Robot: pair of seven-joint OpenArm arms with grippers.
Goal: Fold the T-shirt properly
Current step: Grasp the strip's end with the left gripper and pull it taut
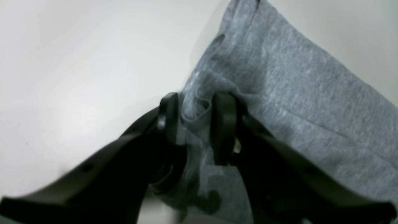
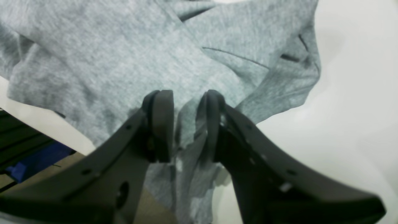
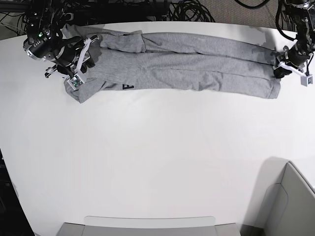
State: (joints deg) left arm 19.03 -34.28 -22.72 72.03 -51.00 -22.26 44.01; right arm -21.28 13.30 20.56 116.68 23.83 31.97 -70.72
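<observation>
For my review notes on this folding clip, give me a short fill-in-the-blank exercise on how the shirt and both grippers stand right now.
1. The T-shirt lies stretched in a long band along the ____ edge of the table in the base view.
2. The left gripper has a bunch of ____ fabric between its fingers.
3. The right gripper is shut on the ____.
4. The lettering showing on the shirt is ____ in colour.

Missing words: far; grey; T-shirt; black
</observation>
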